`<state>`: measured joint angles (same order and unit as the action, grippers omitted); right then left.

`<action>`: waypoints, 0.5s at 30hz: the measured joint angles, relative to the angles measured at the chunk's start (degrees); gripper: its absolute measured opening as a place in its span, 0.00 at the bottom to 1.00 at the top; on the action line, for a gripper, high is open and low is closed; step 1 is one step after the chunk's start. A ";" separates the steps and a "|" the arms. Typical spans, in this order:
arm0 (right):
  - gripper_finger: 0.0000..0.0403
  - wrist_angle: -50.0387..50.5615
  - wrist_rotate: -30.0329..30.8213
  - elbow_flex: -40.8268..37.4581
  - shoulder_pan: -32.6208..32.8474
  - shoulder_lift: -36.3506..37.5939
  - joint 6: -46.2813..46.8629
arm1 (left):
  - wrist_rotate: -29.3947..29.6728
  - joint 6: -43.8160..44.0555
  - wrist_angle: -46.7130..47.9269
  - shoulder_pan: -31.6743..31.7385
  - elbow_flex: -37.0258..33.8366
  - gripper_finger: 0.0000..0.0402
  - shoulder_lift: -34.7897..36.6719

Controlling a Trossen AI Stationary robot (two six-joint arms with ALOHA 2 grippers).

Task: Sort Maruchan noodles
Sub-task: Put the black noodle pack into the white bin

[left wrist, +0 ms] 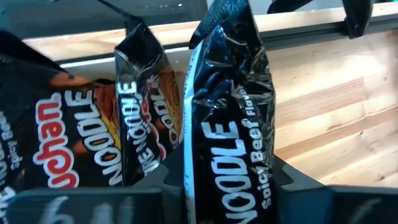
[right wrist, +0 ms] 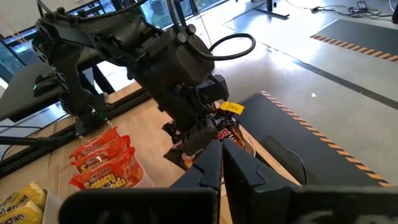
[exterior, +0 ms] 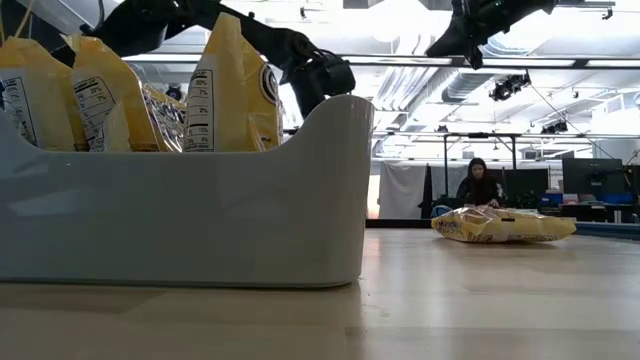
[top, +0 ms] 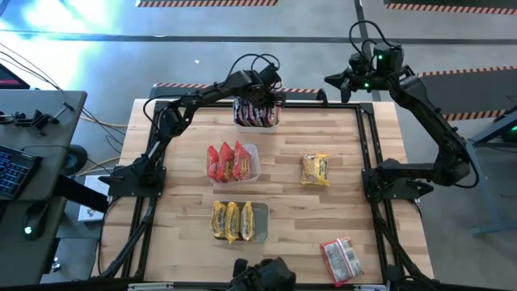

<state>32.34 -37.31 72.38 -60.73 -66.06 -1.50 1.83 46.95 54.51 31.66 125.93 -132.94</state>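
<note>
The pale butcher-block wooden table (top: 291,153) carries three rectangular plastic tubs in a row along its middle. The far tub (top: 257,113) holds dark brown crinkly noodle packets (top: 252,111), the middle tub (top: 252,166) holds three red packets (top: 224,162), and the near tub (top: 260,222) holds three yellow packets (top: 230,220). Two packets lie loose and flat: a yellow one (top: 316,170) to the right of the middle tub, and a red one (top: 341,259) near the table's near right corner.

Step in hand, as judged: the left gripper (top: 262,95) is seating a dark packet in the far tub. In the left wrist view its fingers are drawn narrow on a dark packet (left wrist: 230,124) standing upright between them (two more dark packets stand just beside it). The next move calls for parting the fingers, rising straight up so that no neighbour is dragged out, then going for a loose packet; the yellow one belongs in the near tub, the red one in the middle tub.

The right gripper (right wrist: 222,163) waits raised beyond the table's far right corner, fingers pressed together and empty.

Legible writing on the dark packets: "NOODLE", "Spicy Beef". The low view shows a nutrition panel on a yellow packet, too small to read.
</note>
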 joint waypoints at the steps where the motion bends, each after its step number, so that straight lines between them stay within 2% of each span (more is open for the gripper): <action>1: 0.00 0.00 -0.01 0.00 0.00 0.00 -0.02 | 0.04 0.51 0.39 0.00 0.02 0.20 0.00; 6: 0.00 0.00 0.01 0.00 0.00 0.00 -0.02 | 0.68 1.92 2.73 -0.24 0.07 0.21 0.00; 15: 0.00 0.00 0.01 0.00 0.00 0.00 -0.04 | 0.37 -0.03 0.80 -0.28 0.07 0.48 0.00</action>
<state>32.34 -37.30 72.38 -60.73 -66.06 -1.54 2.20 46.92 55.31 31.38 125.99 -132.94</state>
